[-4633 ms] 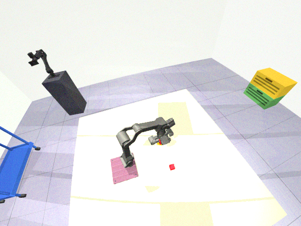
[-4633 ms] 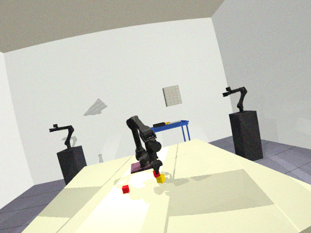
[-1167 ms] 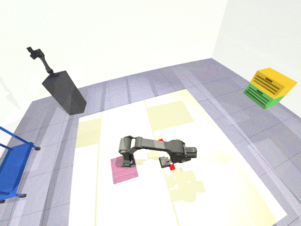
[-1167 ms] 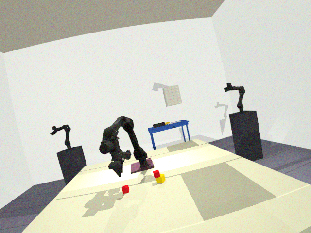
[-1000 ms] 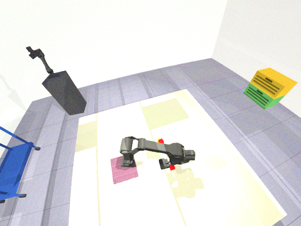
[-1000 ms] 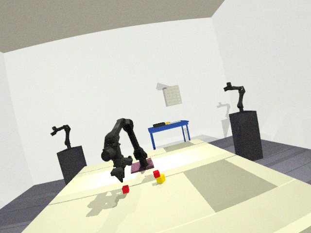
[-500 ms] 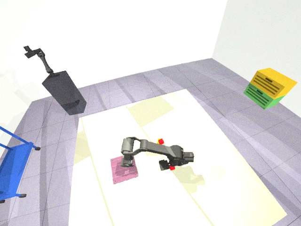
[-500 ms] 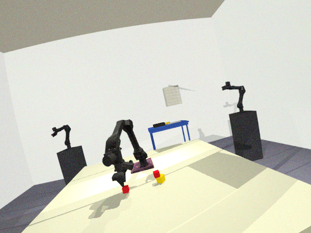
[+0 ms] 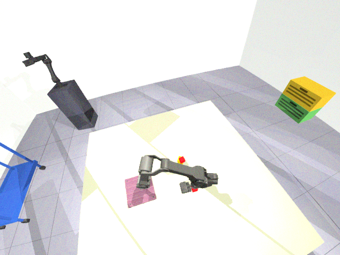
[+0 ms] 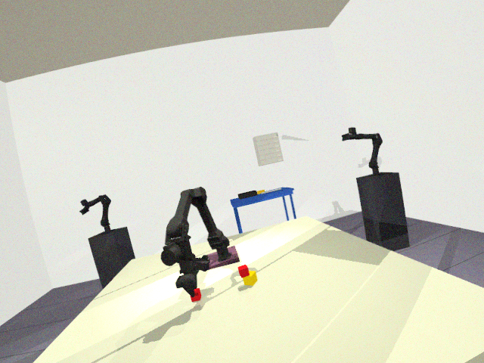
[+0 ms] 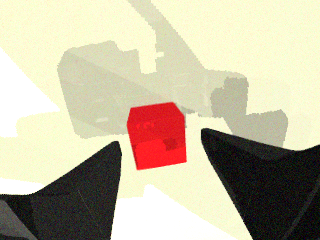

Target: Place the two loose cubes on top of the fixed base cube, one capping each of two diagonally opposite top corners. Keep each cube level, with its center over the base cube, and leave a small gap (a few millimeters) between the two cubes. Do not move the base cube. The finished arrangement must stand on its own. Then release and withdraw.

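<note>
the spread hand (image 11: 160, 154) hangs over a red cube (image 11: 158, 135), holding nothing, its fingers' bases cut off below.

A blue cart (image 9: 12, 189), a yellow-and-green box (image 9: 304, 99) and dark pedestals (image 10: 382, 211) stand on the tiled floor (image 9: 274, 137) around the counter (image 9: 247, 205).

One small red cube (image 10: 195, 295) lay flat on the pale bench, well in from its edges. Another red cube (image 10: 243, 270) sat atop a yellow base cube (image 10: 249, 278) nearby.

jaws over red cube (image 10: 195, 295) (on table)
</note>
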`<action>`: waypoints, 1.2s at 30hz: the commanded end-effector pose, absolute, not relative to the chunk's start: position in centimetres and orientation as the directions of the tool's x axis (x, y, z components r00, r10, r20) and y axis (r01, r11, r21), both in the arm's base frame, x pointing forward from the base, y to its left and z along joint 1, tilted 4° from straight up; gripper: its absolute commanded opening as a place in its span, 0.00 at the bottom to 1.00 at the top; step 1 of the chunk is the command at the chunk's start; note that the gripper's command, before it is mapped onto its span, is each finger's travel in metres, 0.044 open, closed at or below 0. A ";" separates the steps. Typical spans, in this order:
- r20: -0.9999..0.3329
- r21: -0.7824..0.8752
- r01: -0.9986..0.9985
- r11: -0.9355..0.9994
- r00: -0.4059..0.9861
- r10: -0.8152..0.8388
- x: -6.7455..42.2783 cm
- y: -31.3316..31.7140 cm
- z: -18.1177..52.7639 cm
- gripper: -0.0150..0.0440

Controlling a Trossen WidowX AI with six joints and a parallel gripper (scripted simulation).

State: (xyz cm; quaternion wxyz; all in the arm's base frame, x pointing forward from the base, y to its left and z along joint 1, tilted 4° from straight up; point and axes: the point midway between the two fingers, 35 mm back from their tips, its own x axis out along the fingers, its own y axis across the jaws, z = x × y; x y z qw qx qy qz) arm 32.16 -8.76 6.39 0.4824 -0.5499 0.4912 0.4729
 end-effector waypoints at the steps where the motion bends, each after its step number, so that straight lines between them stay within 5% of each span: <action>1: -0.995 -0.056 -0.997 -0.058 0.061 -0.078 32.0 -8.7 5.5 0.70; 3: -0.995 -0.056 -0.997 -0.058 0.061 -0.078 32.0 -8.7 5.4 0.70; 9: -0.995 -0.056 -0.997 -0.058 0.061 -0.078 32.0 -8.7 5.4 0.44; 36: -0.995 -0.057 -0.997 -0.058 0.062 -0.078 32.1 -8.3 12.4 0.43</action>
